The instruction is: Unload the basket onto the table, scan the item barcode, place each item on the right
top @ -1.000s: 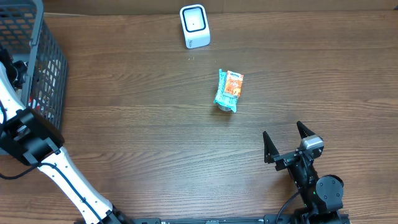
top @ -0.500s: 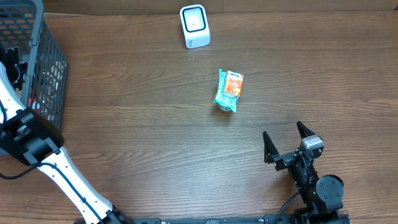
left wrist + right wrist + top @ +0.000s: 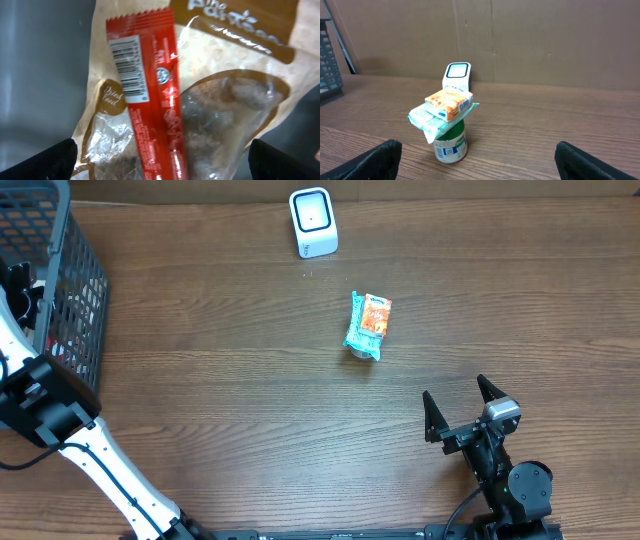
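Left fingers (image 3: 42, 161) spread full wide, nothing held. We see them inside the basket (image 3: 70, 240), over a red stick pkt (image 3: 150, 100), barcode facing up, lying on a tan dried-food bag (image 3: 225, 100). Right fingers (image 3: 431, 418) also wide apart, empty, high by near edge of desk (image 3: 220, 400). Ahead of them, mid-desk: orange box (image 3: 376, 316) atop teal pkt (image 3: 360, 335), both on a small can (image 3: 451, 142). White scanner (image 3: 313, 222) beyond, at far edge.
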Robot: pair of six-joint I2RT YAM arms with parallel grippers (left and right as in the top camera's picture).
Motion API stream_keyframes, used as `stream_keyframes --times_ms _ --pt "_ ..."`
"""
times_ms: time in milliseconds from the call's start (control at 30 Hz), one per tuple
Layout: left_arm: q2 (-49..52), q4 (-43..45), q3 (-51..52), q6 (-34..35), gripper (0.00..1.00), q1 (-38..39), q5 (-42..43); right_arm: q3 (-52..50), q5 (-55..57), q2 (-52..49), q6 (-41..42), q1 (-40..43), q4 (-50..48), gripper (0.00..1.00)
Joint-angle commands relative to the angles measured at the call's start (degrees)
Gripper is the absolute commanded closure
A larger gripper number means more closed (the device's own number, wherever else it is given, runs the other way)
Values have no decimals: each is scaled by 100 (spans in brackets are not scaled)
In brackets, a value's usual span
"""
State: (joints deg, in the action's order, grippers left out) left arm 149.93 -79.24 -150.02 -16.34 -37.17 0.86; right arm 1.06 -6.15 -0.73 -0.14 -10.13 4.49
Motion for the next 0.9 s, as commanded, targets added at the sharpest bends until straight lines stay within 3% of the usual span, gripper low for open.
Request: stream_keyframes --times_ms 0,367,433,533,600,667,867 --pt "157 50 177 -39 0 -42 -24 -61 4 57 17 28 -28 0" --pt "157 715 1604 -170 4 -31 -17 -61 4 57 15 28 -28 0" --pt "157 732 1692 -168 17 -31 -15 -61 4 57 15 28 -28 0" --pt "151 730 1690 -168 63 -31 -15 -61 4 57 15 28 -28 0" --pt "144 730 1685 -166 86 -31 -13 -61 4 57 17 28 -28 0" --pt "144 728 1681 -164 96 -31 13 -61 4 57 15 28 -28 0" --pt "133 699 1676 -11 96 -31 68 -61 4 57 15 28 -28 0"
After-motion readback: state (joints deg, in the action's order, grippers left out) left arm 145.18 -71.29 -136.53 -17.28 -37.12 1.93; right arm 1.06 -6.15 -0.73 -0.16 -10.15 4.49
